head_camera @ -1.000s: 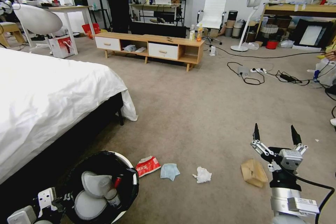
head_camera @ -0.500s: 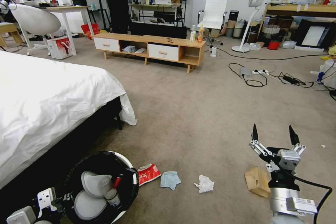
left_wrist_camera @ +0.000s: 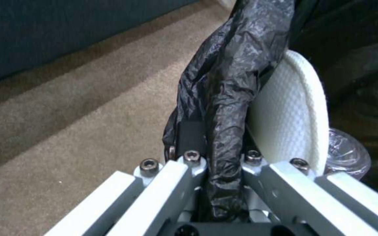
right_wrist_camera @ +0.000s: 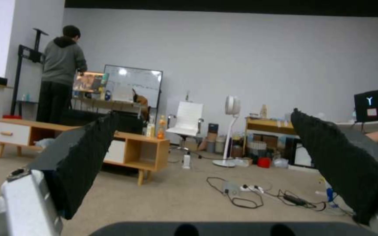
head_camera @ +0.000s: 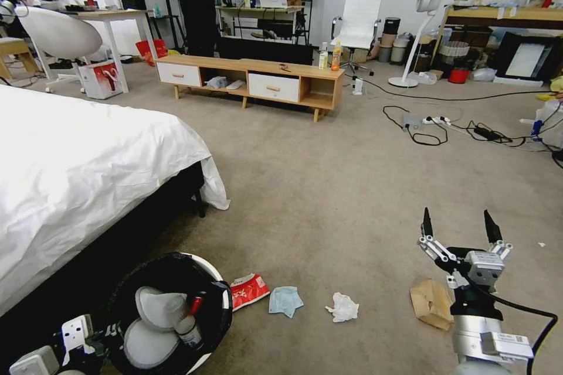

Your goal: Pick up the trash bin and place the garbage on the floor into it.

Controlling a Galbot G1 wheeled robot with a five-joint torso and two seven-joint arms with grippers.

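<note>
The trash bin (head_camera: 176, 266), white with a black liner, hangs at my lower left beside the bed. My left gripper (head_camera: 97, 334) is shut on its bagged rim (left_wrist_camera: 224, 108), fingers clamped either side of the black plastic. Inside lie a clear bottle (head_camera: 186, 322) and a red can (head_camera: 196, 304) between white flaps. On the floor (head_camera: 328, 199) lie a red-white snack wrapper (head_camera: 248, 291), a light blue face mask (head_camera: 285, 300), a white tissue wad (head_camera: 343, 307) and a brown paper bag (head_camera: 431, 303). My right gripper (head_camera: 459, 225) is open, held above and just right of the paper bag, fingers (right_wrist_camera: 88, 154) spread wide.
A bed with a white sheet (head_camera: 88, 164) fills the left side. A low wooden cabinet (head_camera: 252, 79) stands across the room with an orange drink bottle (head_camera: 335, 55) on top. Cables and a power strip (head_camera: 434, 123) lie at the right, near a standing fan (head_camera: 422, 29).
The whole head view shifted slightly a second ago, so the camera moved. Since then nothing has visibly moved; both grippers hold their poses.
</note>
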